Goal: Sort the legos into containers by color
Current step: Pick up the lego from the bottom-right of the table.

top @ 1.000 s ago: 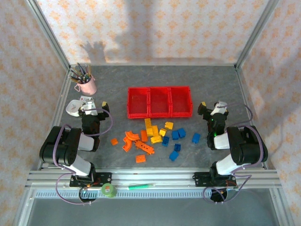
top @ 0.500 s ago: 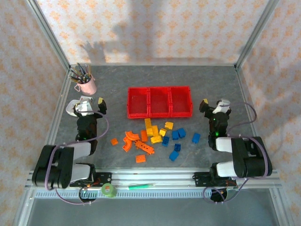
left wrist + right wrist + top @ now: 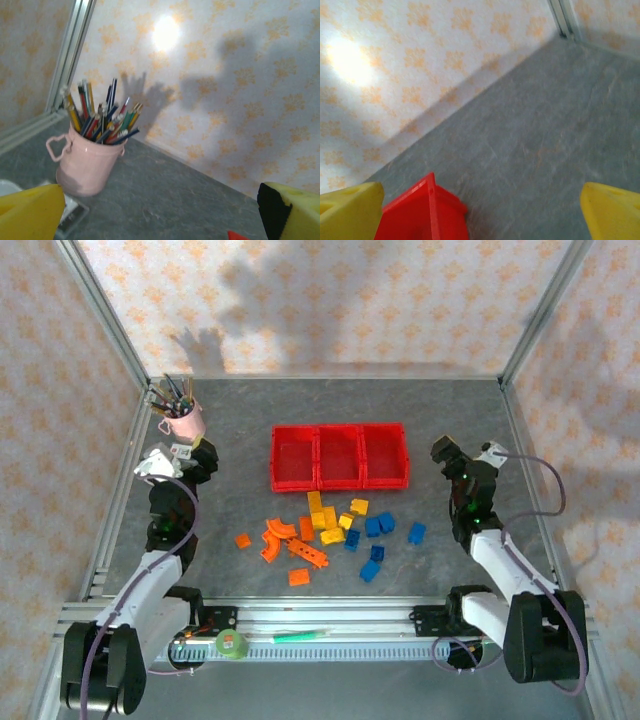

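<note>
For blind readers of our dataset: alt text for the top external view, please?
Blue, yellow and orange legos lie scattered on a table in front of three empty red containers in a row. The left end effector is near a pink cup of pens, the right end effector beside the containers.

The table (image 3: 450, 410) under me looks matt grey, stone-like. The containers (image 3: 340, 427) are smooth red plastic, the legos (image 3: 327, 519) glossy plastic. By the far left corner the pink cup (image 3: 87, 165) shines like glaze. The pads (image 3: 350, 212) of my right gripper (image 3: 480, 215) are matt yellow.
</note>
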Tool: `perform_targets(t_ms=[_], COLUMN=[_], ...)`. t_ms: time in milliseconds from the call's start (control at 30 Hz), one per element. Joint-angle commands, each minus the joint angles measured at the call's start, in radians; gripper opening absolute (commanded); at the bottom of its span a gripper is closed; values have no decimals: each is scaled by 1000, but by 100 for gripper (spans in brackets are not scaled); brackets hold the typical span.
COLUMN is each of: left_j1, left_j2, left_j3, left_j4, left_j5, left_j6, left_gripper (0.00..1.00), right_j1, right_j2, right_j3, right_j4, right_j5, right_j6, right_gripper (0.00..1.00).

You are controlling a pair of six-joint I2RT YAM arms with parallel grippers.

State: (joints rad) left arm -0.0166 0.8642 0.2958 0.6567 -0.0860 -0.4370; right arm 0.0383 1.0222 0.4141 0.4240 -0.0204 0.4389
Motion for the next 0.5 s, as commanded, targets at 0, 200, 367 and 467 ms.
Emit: perform_targets(t_ms=[0,200,367,467], left_j1=[20,18,15,-13], left_j2=[-43,-106,-150,-159], left_j3=[-44,-17,12,41], left_j4=[-121,-275,-394,-480], left_j5=[4,141,240,290], left_j6=[-236,-291,-314,-305], left_gripper=[99,99,99,99], right_j1=[0,33,111,145], right_j2=[-15,-4,39,55], right_j3=[41,96,175,214], right_j4=[-216,-344,-471,-538], right_j5=[-59,-78,-42,-39], right_j6=[114,96,74,72], right_gripper=[100,100,100,100])
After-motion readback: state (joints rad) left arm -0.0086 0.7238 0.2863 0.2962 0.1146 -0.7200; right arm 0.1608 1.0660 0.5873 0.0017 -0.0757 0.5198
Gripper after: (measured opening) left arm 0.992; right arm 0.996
